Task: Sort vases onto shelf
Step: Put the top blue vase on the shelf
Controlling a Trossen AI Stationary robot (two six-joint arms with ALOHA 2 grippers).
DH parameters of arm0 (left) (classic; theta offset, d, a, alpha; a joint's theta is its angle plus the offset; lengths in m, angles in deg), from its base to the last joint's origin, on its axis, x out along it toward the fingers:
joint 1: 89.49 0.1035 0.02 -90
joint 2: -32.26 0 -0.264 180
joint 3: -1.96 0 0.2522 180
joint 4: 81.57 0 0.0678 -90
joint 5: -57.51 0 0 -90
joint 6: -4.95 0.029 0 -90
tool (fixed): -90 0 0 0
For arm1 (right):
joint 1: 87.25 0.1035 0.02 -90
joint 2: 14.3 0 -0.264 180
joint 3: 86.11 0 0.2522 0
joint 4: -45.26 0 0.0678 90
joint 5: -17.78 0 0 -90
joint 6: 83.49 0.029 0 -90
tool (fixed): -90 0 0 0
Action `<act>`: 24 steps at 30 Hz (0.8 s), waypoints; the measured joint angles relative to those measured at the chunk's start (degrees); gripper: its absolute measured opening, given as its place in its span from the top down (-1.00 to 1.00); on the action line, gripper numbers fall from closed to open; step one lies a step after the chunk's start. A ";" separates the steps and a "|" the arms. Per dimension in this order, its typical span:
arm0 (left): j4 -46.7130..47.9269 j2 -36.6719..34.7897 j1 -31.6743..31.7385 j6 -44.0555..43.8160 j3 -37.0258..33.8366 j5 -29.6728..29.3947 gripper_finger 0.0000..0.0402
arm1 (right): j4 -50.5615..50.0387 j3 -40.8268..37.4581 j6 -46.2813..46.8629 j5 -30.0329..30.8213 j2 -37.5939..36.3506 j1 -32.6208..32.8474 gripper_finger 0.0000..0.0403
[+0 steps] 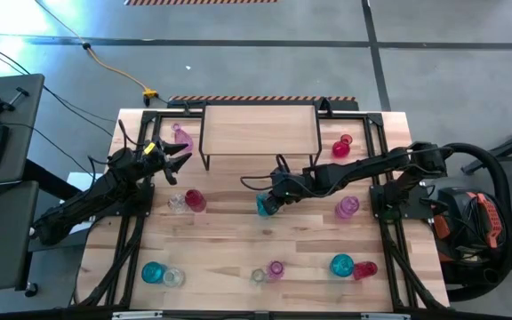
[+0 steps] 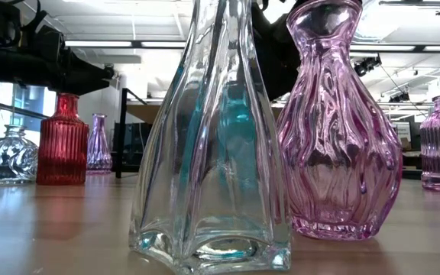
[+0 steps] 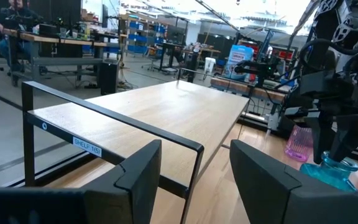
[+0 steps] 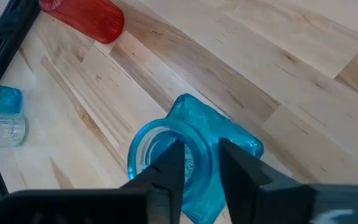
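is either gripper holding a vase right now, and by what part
The right gripper is closing on the teal blue vase, one finger inside its mouth and one outside the rim; a firm hold cannot be told. The left gripper is open and empty.
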 joint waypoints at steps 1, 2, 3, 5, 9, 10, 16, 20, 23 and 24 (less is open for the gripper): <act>0.00 0.00 0.01 0.00 0.01 0.00 0.08 | 0.00 0.00 0.00 0.01 -0.01 0.00 0.70; 0.00 0.00 0.02 0.00 0.00 0.00 0.08 | 0.01 0.00 0.00 0.02 -0.02 0.00 0.74; 0.00 0.00 0.01 0.00 0.01 0.00 0.08 | 0.02 0.00 0.00 0.00 -0.02 0.00 0.79; 0.00 0.00 0.02 0.00 0.00 0.00 0.08 | 0.02 0.00 0.00 0.03 -0.07 0.00 0.87; 0.00 0.00 0.02 0.00 0.01 0.00 0.08 | -0.11 0.02 0.29 -0.15 -0.13 0.00 0.96; 0.00 0.00 0.02 0.00 0.01 0.00 0.08 | -0.33 0.04 0.73 -0.07 -0.13 0.00 0.96; 0.00 0.00 0.00 0.00 0.00 -0.01 0.08 | -0.87 0.09 1.25 -0.49 -0.14 0.00 0.95; 0.00 0.00 0.02 0.00 0.00 -0.02 0.08 | -1.38 0.17 2.21 -0.76 -0.45 -0.02 0.96; 0.00 0.00 0.02 0.00 0.02 0.00 0.08 | -5.70 2.32 2.24 -0.76 -0.46 -0.17 0.96; 0.00 0.00 0.02 0.00 0.02 -0.02 0.08 | -7.52 3.36 2.14 -0.58 -0.46 -0.29 0.96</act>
